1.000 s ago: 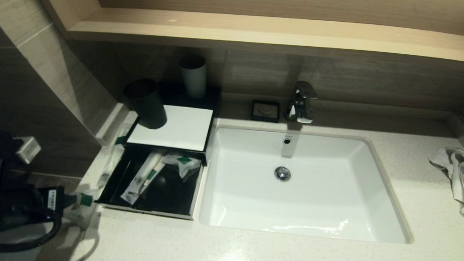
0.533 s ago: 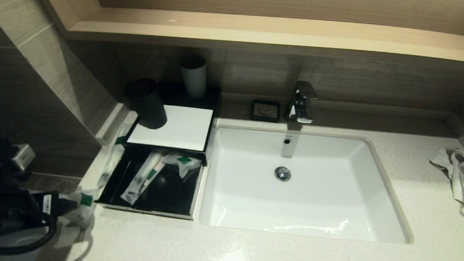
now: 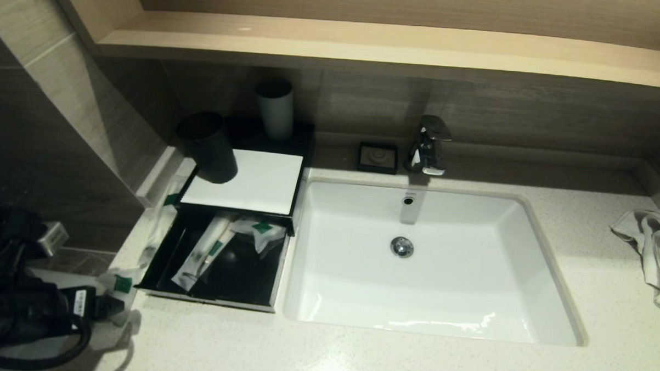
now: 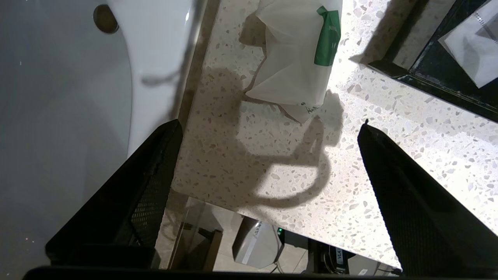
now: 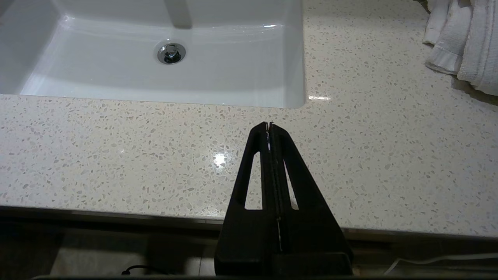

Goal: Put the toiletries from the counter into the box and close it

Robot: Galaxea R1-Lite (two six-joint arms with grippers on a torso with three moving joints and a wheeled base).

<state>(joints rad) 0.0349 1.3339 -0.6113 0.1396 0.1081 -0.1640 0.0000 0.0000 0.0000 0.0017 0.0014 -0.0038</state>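
Toiletries: two long sachets (image 3: 204,252) and a squarish one (image 3: 260,231) lay inside the pulled-out drawer; another long sachet (image 3: 161,229) lay on the counter along the box's left side.
Loose sachet (image 4: 299,58): flat on the counter (image 3: 357,356) near the drawer's front left corner – green label up, touched by nothing.
Box (image 3: 242,182): at the counter's left end beside the sink (image 3: 431,266), white top panel closed, drawer (image 3: 217,280) standing open.
On the box: a dark cup (image 3: 208,147) on the panel's left rear corner, a pale cup (image 3: 275,109) behind it.
Left gripper (image 4: 268,128): just short of the loose sachet, fingers spread wide, holding nothing.
Right gripper (image 5: 269,126): parked above the counter's front edge, fingers pressed together (empty).
Change: a second earlier the left gripper's tip hovered well above the counter; since then the fingers had spread and the sachet still lay free – the drawer's contents had not shifted.
Elsewhere: a white towel (image 3: 649,251) at the right end, a black soap dish (image 3: 377,157) by the tap (image 3: 429,145).
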